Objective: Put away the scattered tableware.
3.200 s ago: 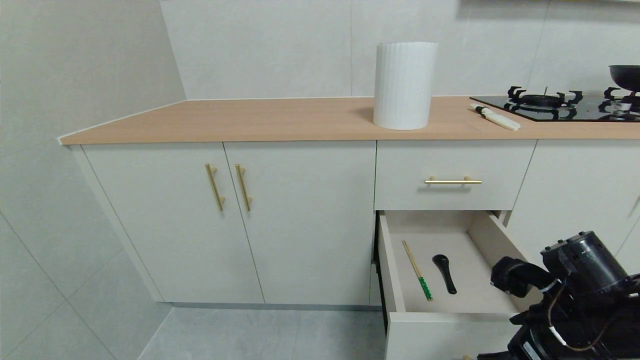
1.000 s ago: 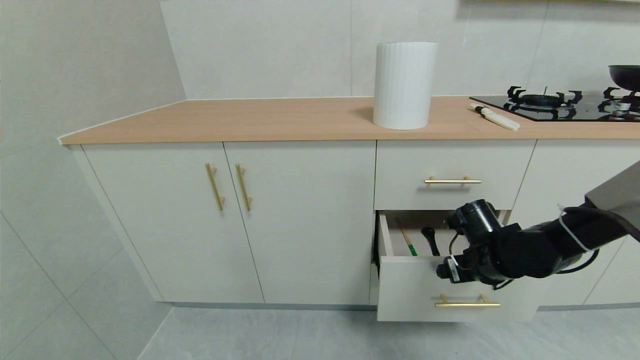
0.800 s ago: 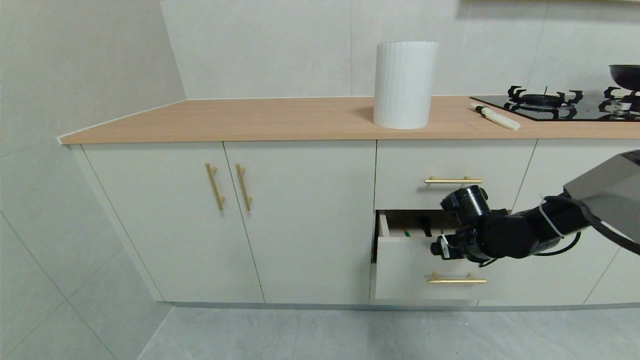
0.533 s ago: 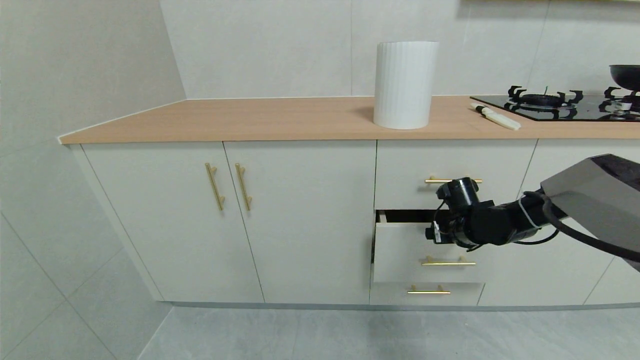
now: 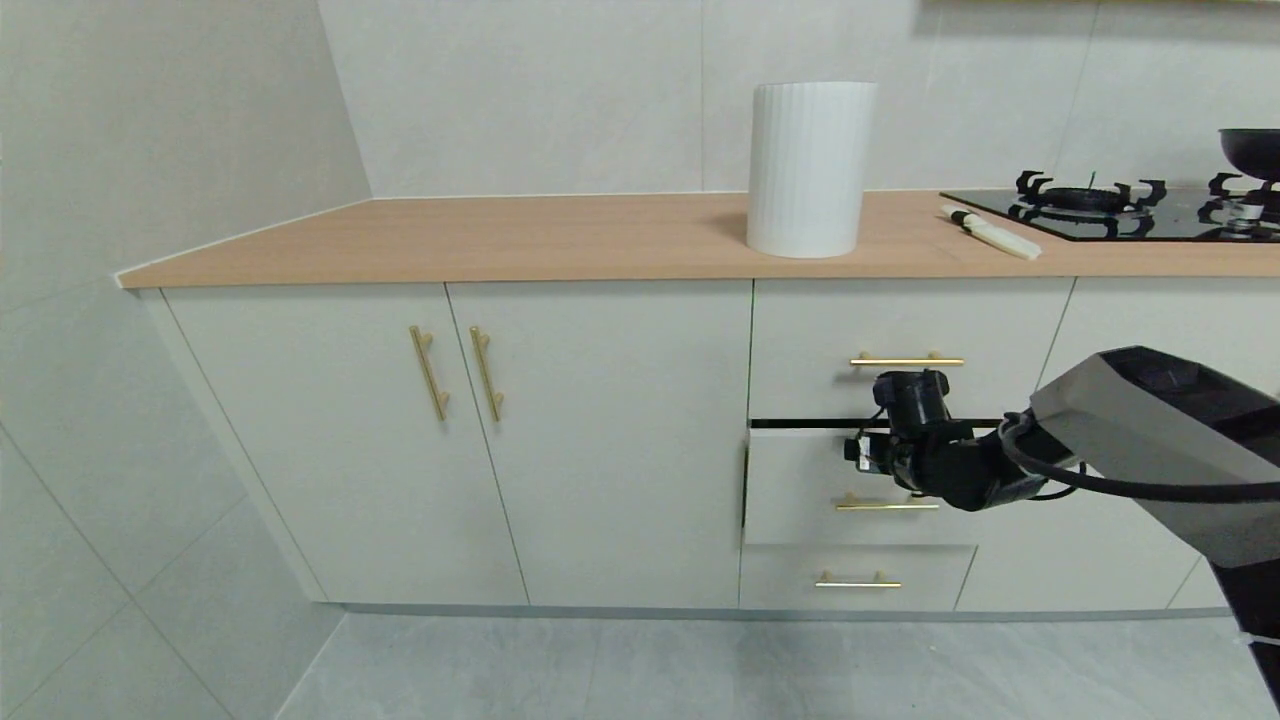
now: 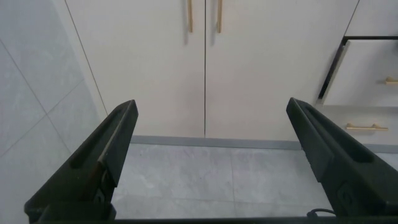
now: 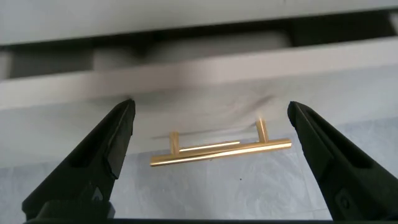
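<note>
The right tool (image 5: pixel 858 450) sits at the front of the middle drawer (image 5: pixel 800 480), its fingers spread wide and holding nothing. The drawer front lies straight ahead of it. The brass handle (image 7: pixel 221 149) runs level, crosswise to the tool, just below the fingers. The drawer is all but shut, with a thin dark slit (image 5: pixel 800 424) along its top edge, so I judge a short straight push is all it needs. The right arm is much the nearer. The left tool (image 6: pixel 211 106), also wide and empty, faces the cabinet doors (image 6: pixel 261 56), well apart from the drawer. Whether the right fingertips touch the front I cannot tell. Whatever lies inside the drawer is hidden. A pale utensil (image 5: pixel 990 232) lies on the worktop (image 5: pixel 500 240) beside the hob (image 5: pixel 1120 205), its kind unclear.
</note>
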Robot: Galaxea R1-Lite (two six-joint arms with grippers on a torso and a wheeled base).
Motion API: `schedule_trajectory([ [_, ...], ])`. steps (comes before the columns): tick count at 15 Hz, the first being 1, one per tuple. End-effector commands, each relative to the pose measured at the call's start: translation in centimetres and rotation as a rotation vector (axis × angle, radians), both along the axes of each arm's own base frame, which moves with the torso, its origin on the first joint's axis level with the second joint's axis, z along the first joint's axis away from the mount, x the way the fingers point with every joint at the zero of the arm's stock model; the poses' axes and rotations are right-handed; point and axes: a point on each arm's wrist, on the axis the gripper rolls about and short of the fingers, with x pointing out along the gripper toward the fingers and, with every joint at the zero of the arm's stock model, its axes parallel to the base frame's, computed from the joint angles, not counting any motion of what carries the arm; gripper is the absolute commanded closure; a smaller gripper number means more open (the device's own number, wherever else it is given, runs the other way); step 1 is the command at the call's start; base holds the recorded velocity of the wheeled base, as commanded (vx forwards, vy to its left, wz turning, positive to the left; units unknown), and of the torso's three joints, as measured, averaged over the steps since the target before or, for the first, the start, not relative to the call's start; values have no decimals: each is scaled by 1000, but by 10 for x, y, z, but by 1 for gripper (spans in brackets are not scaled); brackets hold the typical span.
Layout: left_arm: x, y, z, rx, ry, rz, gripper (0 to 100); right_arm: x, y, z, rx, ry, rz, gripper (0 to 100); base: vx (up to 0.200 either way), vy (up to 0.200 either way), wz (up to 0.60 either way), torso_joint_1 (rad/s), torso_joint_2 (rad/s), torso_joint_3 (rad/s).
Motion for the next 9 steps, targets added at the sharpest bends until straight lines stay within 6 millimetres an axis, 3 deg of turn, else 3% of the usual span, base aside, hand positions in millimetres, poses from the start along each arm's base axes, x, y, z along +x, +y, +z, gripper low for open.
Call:
schedule_trajectory([
  [1, 0, 0, 0, 0, 0, 1, 0, 5, -2, -9, 1, -2, -6, 0, 0, 0, 0, 0, 0, 0],
  [9, 0, 0, 0, 0, 0, 1, 0, 30, -14, -20, 60, -54, -68, 0, 0, 0, 0, 0, 0, 0],
])
